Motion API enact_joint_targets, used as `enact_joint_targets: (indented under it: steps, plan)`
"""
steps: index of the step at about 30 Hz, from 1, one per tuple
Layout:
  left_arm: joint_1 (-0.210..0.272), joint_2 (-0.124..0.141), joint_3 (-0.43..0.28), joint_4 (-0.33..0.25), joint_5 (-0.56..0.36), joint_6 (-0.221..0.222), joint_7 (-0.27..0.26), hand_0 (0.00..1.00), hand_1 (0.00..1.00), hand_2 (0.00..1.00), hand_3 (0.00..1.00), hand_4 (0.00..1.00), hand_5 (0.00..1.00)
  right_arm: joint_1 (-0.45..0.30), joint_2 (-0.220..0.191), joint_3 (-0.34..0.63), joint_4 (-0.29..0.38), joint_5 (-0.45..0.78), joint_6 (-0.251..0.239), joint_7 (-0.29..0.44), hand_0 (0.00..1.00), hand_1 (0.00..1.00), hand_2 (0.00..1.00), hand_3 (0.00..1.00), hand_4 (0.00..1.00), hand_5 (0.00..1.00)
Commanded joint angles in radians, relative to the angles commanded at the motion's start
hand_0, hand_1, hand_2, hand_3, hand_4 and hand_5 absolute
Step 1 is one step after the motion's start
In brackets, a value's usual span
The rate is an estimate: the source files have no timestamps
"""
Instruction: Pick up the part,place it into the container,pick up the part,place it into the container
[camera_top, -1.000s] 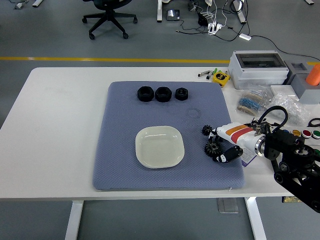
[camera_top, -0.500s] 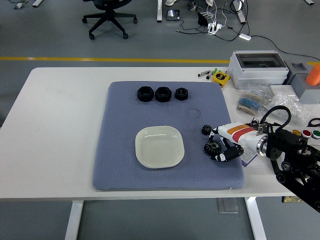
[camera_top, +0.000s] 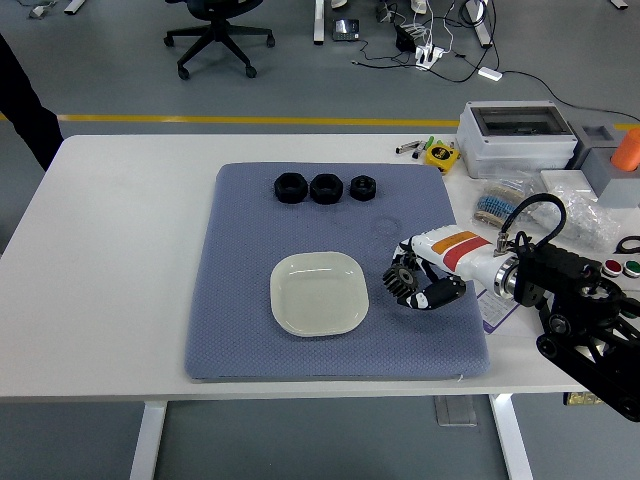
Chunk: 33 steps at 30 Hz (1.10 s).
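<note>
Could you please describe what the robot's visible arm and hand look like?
The right arm is a black jointed frame with a silver wrist ring and a looping black cable. The right hand has a white back with red and orange stripes and black fingers.

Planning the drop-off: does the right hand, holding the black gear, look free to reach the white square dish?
Probably yes. The right hand grips the black gear just right of the white square dish, with only bare blue mat between them.

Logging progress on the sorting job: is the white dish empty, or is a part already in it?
Empty. The white dish shows only bare pale surface; the robot hand holds a black gear just right of its rim.
</note>
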Motion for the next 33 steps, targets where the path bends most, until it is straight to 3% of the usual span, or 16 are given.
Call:
enact_joint_targets:
  steps: [8,17,18,19,24,25,30,31,33]
  plan:
    - [0.002,0.002,0.003,0.000,-0.001,0.000,0.001,0.737,0.714,0.735,0.597,0.655,0.634,0.068,0.063,-0.045,0.054,-0.008,-0.010,-0.002,0.003,0.027,0.153,0.336,0.762,0.381]
    - [-0.004,0.002,0.008,0.000,-0.008,0.005,0.001,0.737,0.713,0.734,0.595,0.655,0.634,0.157,0.181,-0.134,-0.052,0.013,-0.038,-0.014,0.006,0.029,0.156,0.346,0.800,0.328]
    - [-0.004,0.002,0.009,0.000,-0.010,0.005,0.001,0.737,0.713,0.734,0.595,0.655,0.634,0.159,0.186,-0.137,-0.058,0.012,-0.037,-0.016,0.006,0.029,0.156,0.346,0.800,0.328]
    - [-0.005,0.002,0.011,0.000,-0.011,0.006,0.001,0.737,0.716,0.734,0.596,0.655,0.634,0.161,0.189,-0.138,-0.062,0.008,-0.034,-0.017,0.014,0.033,0.166,0.457,0.764,0.362]
    - [-0.008,0.003,0.017,0.000,-0.017,0.010,-0.001,0.737,0.716,0.734,0.596,0.655,0.634,0.174,0.212,-0.152,-0.100,-0.047,-0.005,-0.020,0.014,0.033,0.166,0.457,0.764,0.362]
    - [-0.008,0.003,0.018,0.000,-0.017,0.010,-0.001,0.737,0.716,0.731,0.596,0.656,0.632,0.175,0.213,-0.153,-0.102,-0.049,-0.003,-0.018,0.021,0.049,0.199,0.541,0.891,0.397]
    - [-0.008,0.003,0.013,0.000,-0.009,0.009,0.001,0.737,0.716,0.731,0.596,0.656,0.632,0.173,0.212,-0.155,-0.103,-0.056,0.002,-0.014,0.021,0.049,0.199,0.541,0.891,0.397]
    - [-0.007,0.004,0.010,0.000,-0.003,0.008,0.003,0.737,0.715,0.729,0.597,0.656,0.631,0.171,0.210,-0.154,-0.102,-0.055,0.001,-0.012,0.021,0.055,0.208,0.597,0.937,0.416]
    - [-0.005,0.004,0.003,0.000,0.006,0.008,0.005,0.737,0.715,0.729,0.597,0.656,0.631,0.168,0.209,-0.152,-0.100,-0.054,-0.002,-0.012,0.021,0.055,0.208,0.597,0.937,0.416]
